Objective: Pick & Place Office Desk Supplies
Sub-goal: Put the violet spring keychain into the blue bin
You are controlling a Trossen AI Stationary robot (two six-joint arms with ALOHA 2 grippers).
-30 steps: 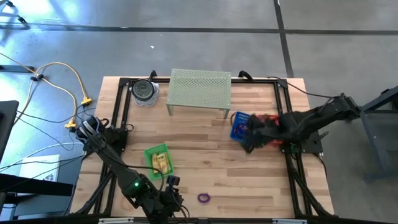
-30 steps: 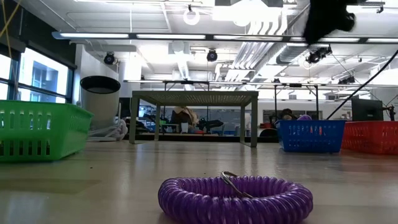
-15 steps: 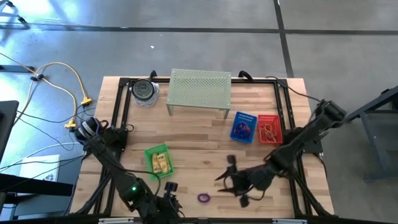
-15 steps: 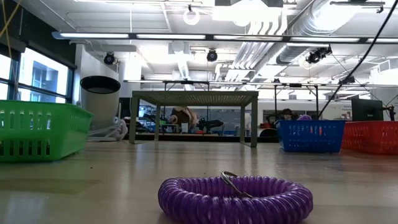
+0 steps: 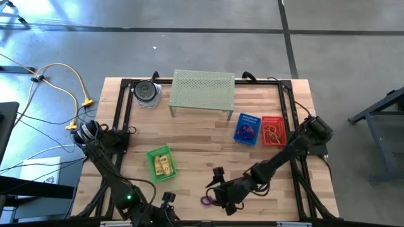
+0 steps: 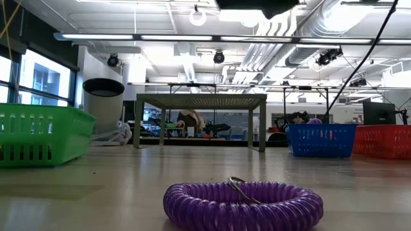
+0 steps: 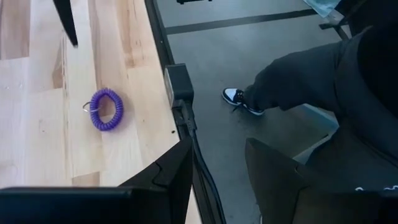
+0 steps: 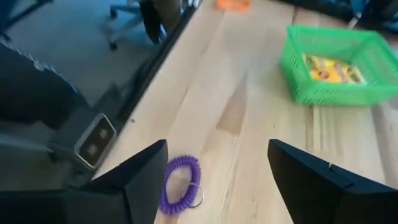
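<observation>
A purple coil loop (image 5: 207, 200) with a small metal ring lies flat on the wooden table near its front edge, also in the low view (image 6: 243, 204). My right gripper (image 5: 214, 186) hovers open just above and behind the loop (image 8: 181, 184), one finger wide on either side, touching nothing. My left gripper (image 5: 168, 200) hangs open at the table's near edge, left of the loop (image 7: 104, 109), with nothing between its fingers (image 7: 173, 171). A green basket (image 8: 297, 79) holds yellow packets (image 8: 331, 70).
A blue basket (image 5: 247, 128) and a red basket (image 5: 273, 130) with loops stand at the right. The pale-green perforated shelf (image 5: 203, 89) and a round container (image 5: 147, 92) stand at the back. A person's leg and shoe (image 7: 239, 98) show beyond the near edge.
My right gripper has swung from above the blue basket toward the table's near edge and left, coming down and rolling as it went, and now hangs over the purple loop. My left gripper has drifted a little toward the near edge. The loop has not moved.
</observation>
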